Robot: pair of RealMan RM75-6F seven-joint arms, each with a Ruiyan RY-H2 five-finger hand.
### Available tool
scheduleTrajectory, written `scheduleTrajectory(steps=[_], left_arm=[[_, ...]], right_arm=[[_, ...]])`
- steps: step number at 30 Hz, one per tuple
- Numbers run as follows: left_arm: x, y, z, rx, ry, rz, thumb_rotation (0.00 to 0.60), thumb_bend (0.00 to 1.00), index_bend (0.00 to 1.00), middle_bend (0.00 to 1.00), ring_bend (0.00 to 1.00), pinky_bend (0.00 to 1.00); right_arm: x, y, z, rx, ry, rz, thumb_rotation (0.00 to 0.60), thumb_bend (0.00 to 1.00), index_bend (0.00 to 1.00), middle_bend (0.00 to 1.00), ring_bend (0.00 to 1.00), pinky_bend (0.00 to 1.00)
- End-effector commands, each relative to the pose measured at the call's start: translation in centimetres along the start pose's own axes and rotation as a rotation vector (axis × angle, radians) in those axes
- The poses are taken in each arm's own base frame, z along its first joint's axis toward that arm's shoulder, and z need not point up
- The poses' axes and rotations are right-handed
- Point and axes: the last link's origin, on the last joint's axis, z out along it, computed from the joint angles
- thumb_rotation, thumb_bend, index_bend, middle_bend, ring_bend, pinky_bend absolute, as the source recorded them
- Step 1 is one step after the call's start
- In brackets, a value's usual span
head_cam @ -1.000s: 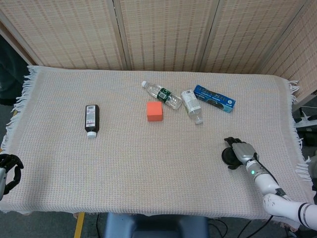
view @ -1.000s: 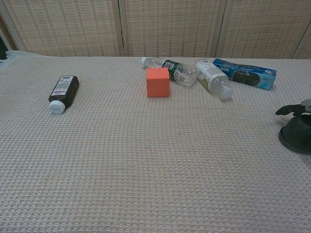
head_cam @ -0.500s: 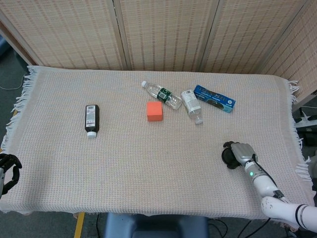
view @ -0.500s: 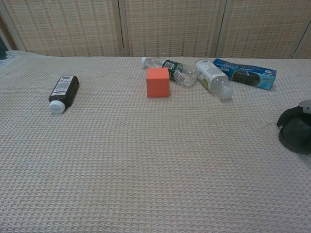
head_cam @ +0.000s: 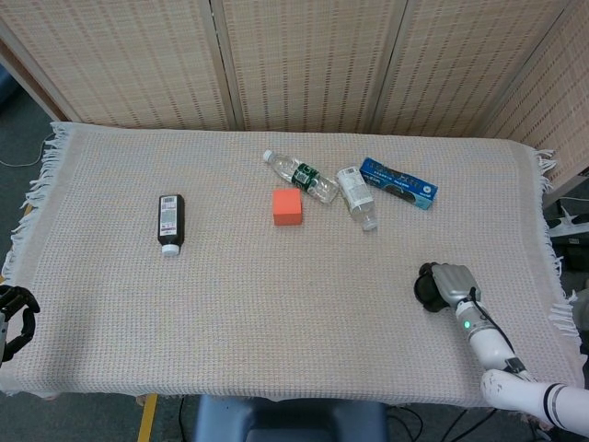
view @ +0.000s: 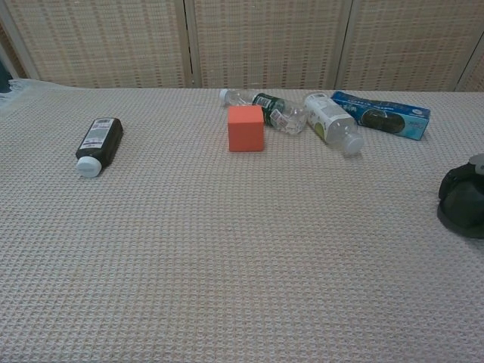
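My right hand has curled its fingers in over the last second and stayed nearly in place over the tabletop; it now sits balled up, gripping nothing, so I judge it is staying put rather than reaching. My left hand hangs curled and idle off the near-left corner.

The orange cube is my landmark. Count: one cube; two clear bottles just behind and right of it; one blue box further right; one dark bottle well to its left.
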Motion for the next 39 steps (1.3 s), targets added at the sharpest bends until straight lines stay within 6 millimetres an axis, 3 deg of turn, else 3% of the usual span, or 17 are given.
scheduleTrajectory(steps=[1, 7, 13, 17, 24, 32, 39], left_arm=[[0.0, 0.0, 0.0, 0.0, 0.0, 0.0, 0.6, 0.61, 0.6, 0.47, 0.36, 0.56], [0.0, 0.1, 0.0, -0.003, 0.0, -0.002, 0.6, 0.61, 0.6, 0.47, 0.36, 0.56], [0.0, 0.1, 0.0, -0.005, -0.002, 0.0, 0.6, 0.61, 0.6, 0.47, 0.36, 0.56], [0.0, 0.1, -0.1, -0.005, 0.0, -0.001, 0.6, 0.61, 0.6, 0.47, 0.36, 0.56], [-0.1, 0.1, 0.0, -0.004, -0.003, 0.004, 0.6, 0.61, 0.6, 0.47, 0.36, 0.56], [-0.1, 0.1, 0.0, -0.002, -0.003, 0.005, 0.6, 0.61, 0.6, 0.47, 0.36, 0.56], [-0.1, 0.1, 0.0, -0.002, -0.003, 0.003, 0.6, 0.61, 0.6, 0.47, 0.36, 0.56]], right_arm=[[0.1, -0.1, 0.0, -0.004, 0.038, 0.009, 0.6, 0.43, 0.56, 0.44, 0.52, 0.64], [1.1, -1.0, -0.4, 0.05, 0.178, 0.114, 0.6, 0.43, 0.57, 0.44, 0.53, 0.64], [2.7, -2.3, -2.0, 0.256, 0.4, 0.274, 0.6, 0.43, 0.58, 0.44, 0.53, 0.65], [2.9, -1.9, -2.6, 0.322, 0.477, 0.296, 0.6, 0.43, 0.59, 0.44, 0.53, 0.65], [2.2, 0.4, -2.2, 0.147, 0.295, 0.152, 0.6, 0.43, 0.6, 0.45, 0.54, 0.66], [1.4, 1.5, -1.7, -0.07, 0.128, -0.092, 0.6, 0.43, 0.63, 0.49, 0.57, 0.68], [1.8, -0.7, -1.9, 0.047, 0.145, 0.096, 0.6, 0.43, 0.63, 0.49, 0.57, 0.68]])
